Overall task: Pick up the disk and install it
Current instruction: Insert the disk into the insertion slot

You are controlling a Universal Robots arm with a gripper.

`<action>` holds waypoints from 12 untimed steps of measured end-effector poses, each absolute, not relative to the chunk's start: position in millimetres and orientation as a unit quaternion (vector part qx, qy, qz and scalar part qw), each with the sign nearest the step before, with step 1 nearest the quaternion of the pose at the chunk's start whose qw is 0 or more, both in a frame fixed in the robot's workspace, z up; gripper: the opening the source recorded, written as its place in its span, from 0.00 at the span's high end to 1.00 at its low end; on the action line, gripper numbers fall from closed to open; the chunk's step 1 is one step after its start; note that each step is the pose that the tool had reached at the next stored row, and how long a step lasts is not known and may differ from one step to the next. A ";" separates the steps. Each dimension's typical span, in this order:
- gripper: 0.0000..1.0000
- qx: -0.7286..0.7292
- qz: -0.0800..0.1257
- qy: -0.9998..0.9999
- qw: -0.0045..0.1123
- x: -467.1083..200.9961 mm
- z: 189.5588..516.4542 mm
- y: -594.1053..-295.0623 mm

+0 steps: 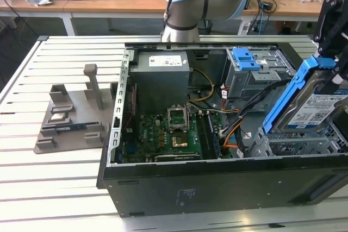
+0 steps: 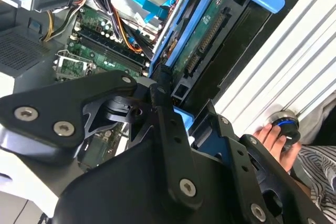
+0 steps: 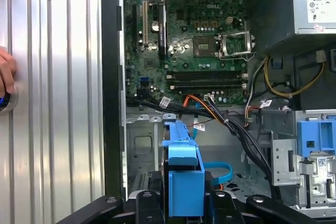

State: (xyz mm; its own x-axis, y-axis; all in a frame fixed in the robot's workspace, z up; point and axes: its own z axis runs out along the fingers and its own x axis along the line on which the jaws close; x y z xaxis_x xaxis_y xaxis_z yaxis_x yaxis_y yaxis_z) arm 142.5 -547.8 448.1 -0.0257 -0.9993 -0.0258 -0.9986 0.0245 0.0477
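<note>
The disk (image 1: 312,107), a silver drive with a white-and-blue label and blue side rails, hangs tilted over the open computer case (image 1: 217,183) at the exterior view's right. My gripper (image 1: 330,66) is shut on its upper end. In the second wrist view the disk (image 2: 207,40) shows its green circuit underside between the black fingers (image 2: 163,108). In the first wrist view its blue rail (image 3: 184,171) stands edge-on above the metal drive bay (image 3: 142,150), with my gripper (image 3: 184,203) clamped on it.
Inside the case are a grey power-supply box (image 1: 163,71), a green motherboard (image 1: 163,134), orange and black cables (image 1: 234,129) and a blue latch bracket (image 1: 244,58). A grey fixture (image 1: 76,112) lies on the slatted table. A person's hand (image 2: 268,137) rests on a round button (image 2: 284,124).
</note>
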 end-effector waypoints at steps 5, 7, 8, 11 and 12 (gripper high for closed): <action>0.63 0.699 -0.026 -0.715 0.007 141.6 448.1 -552.5; 0.63 0.699 -0.026 -0.715 0.007 141.6 447.7 -553.3; 0.63 0.699 -0.026 -0.715 0.008 141.6 445.3 -553.5; 0.63 0.699 -0.026 -0.715 0.008 141.5 440.3 -553.7; 0.63 0.699 -0.026 -0.715 0.008 141.6 439.9 -554.0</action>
